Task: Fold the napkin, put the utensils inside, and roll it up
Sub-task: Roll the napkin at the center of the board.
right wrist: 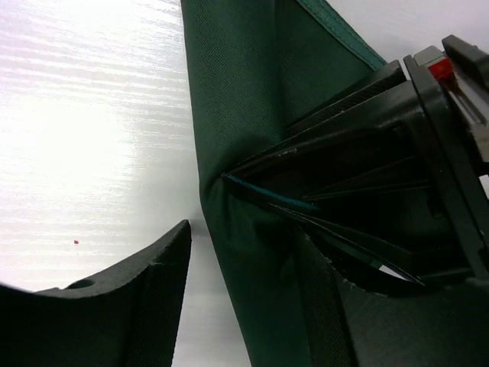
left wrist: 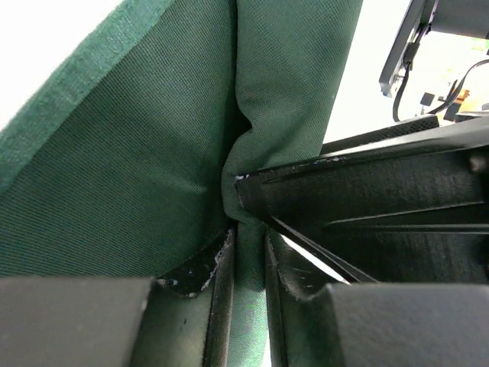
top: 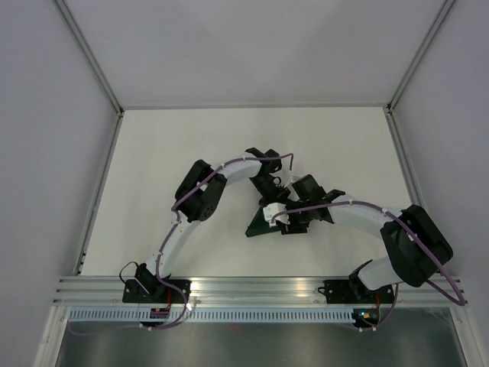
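The dark green napkin [top: 257, 228] is folded into a broad, mostly flat piece at the table's middle, mostly hidden under both wrists. My left gripper [top: 273, 215] comes down on it from behind. In the left wrist view its jaws [left wrist: 248, 246] are shut on a ridge of the napkin [left wrist: 130, 176]. My right gripper [top: 295, 222] meets it from the right. In the right wrist view the right gripper [right wrist: 244, 233] is open around the hanging napkin [right wrist: 244, 107], which lies against the right finger [right wrist: 328, 306], apart from the left one. The utensils are out of view.
The white table [top: 168, 153] is walled by grey panels with metal posts. An aluminium rail [top: 252, 289] runs along the near edge at the arm bases. The black body of the other gripper fills the right of each wrist view [left wrist: 382, 206] [right wrist: 374, 168].
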Robot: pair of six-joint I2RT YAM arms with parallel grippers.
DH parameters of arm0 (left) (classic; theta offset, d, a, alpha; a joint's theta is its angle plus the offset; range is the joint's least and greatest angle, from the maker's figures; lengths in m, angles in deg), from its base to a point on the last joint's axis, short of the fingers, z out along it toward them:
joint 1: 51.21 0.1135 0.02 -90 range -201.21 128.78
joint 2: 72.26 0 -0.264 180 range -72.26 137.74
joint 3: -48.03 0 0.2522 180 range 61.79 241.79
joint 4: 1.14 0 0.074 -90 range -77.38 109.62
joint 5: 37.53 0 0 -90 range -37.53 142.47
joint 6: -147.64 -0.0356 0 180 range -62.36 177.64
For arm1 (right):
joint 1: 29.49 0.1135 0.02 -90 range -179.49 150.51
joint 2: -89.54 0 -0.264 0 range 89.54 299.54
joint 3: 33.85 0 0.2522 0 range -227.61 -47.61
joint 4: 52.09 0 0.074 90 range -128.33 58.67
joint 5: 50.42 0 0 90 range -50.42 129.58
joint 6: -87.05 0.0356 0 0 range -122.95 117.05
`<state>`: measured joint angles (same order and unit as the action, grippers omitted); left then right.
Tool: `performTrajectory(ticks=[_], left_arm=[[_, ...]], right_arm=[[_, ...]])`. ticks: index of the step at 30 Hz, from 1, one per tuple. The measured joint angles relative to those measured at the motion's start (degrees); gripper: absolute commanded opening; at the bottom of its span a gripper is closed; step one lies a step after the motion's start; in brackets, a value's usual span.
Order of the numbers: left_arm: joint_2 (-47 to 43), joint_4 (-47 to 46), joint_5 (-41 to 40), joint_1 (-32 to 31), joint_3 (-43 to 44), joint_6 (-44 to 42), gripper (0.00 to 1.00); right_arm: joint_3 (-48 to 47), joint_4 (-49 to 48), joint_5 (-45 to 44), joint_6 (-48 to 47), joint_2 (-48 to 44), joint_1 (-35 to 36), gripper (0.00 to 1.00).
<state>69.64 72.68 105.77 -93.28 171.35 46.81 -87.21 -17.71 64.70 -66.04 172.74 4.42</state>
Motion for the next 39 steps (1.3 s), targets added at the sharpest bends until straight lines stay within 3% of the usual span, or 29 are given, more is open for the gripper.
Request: performTrajectory(ticks=[3,5,13,29,39], left_arm=[[0.0,0.1,0.0,0.0,0.0,0.0,0.31],[0.0,0.2,0.3,0.0,0.0,0.0,0.33],[-3.7,-6.7,2.2,0.2,-6.5,3.1,0.38],[-14.9,-29.6,-5.1,5.4,-21.0,20.3,0.38],[-30.8,-44.4,-16.2,13.2,-36.2,28.7,0.34]], right_arm=[[-0.2,0.0,0.0,0.0,0.3,0.0,0.49],[-0.2,0.1,-0.3,0.2,0.3,0.0,0.34],[-0.3,0.0,0.2,1.2,0.3,-0.4,0.21],[-7.3,8.6,5.7,0.2,6.1,-5.4,0.19],[-17.7,20.9,10.8,-1.7,15.6,-8.1,0.19]])
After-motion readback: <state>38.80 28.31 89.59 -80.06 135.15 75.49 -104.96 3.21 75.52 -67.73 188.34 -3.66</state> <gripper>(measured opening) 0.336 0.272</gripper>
